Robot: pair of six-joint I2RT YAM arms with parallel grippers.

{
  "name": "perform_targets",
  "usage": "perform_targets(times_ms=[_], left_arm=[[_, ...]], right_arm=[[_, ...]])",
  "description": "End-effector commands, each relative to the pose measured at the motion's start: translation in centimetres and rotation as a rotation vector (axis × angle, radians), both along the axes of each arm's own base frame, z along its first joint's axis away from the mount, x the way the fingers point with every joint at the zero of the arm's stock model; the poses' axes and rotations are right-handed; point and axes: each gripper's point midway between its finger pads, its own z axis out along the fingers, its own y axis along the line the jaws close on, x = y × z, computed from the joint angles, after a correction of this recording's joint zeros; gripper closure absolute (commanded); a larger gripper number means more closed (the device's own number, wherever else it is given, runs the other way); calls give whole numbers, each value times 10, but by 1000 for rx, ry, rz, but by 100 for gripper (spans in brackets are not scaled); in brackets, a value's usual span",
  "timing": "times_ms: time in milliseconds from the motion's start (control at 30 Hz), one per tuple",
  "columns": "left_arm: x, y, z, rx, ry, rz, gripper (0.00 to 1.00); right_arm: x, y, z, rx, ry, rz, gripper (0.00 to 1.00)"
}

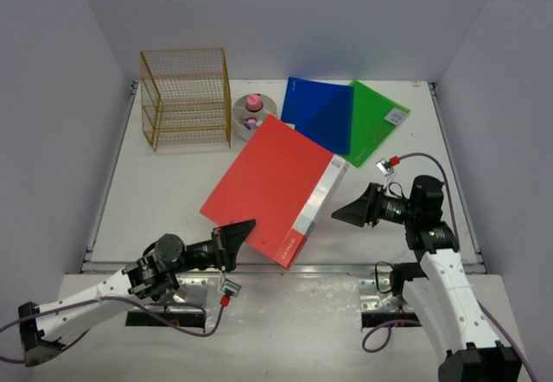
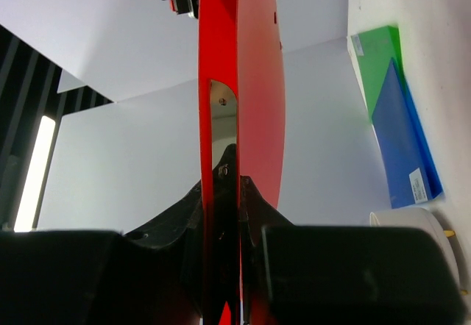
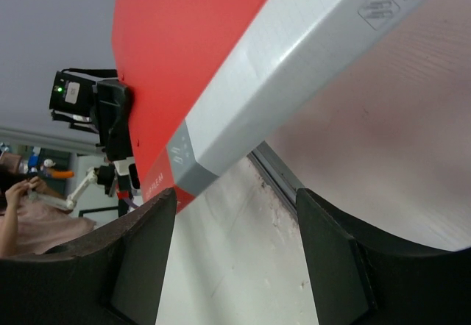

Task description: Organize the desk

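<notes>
Clamping the red folder's (image 1: 268, 183) near corner, the left hand (image 1: 244, 230) grips it. The right hand (image 1: 343, 213) gapes, released, just beside its grey spine. Beneath lies the white matte surface (image 1: 164, 196), with a rail (image 1: 346, 269) along the near edge and pale walls (image 1: 52, 97) around. There is bare room before the rack (image 1: 184, 97). The spine print and the green folder's (image 1: 378, 124) label are too small to read.

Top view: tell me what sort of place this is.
Probably a robot test cell staged as an office: a white desk boxed in by pale walls, two robot arms bolted at its near edge, plus folders and a wire rack.
</notes>
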Motion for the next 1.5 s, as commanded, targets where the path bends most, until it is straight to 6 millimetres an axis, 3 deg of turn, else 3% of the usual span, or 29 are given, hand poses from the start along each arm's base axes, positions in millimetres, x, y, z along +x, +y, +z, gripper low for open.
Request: perform_targets(times_ms=[0,267,467,667,733,867,1067,1233,1467], left_arm=[[-13,3,45,-79,-153,-37,100],[-14,4,48,-81,-163,-35,100],[-13,5,48,-79,-158,-31,100],[-15,6,50,-82,-155,-38,100],[-16,6,51,-79,-151,-43,100],[-18,7,50,-74,-145,-53,100],[-20,6,53,-69,-136,-63,100],[-25,6,61,-71,-111,-90,100],[-27,2,65,-53,-15,-119,100]], right_arm=[[5,2,16,34,-85,27,33],[9,2,7,36,-64,24,33],[7,0,5,-22,-175,64,33],[6,-12,2,-241,-525,119,32],[18,-24,-2,-395,-749,117,30],[37,-35,1,-537,-998,73,28],[48,-32,6,-609,-1331,130,22],[45,-21,11,-609,-1624,235,15],[60,-20,27,-643,-1734,210,15]])
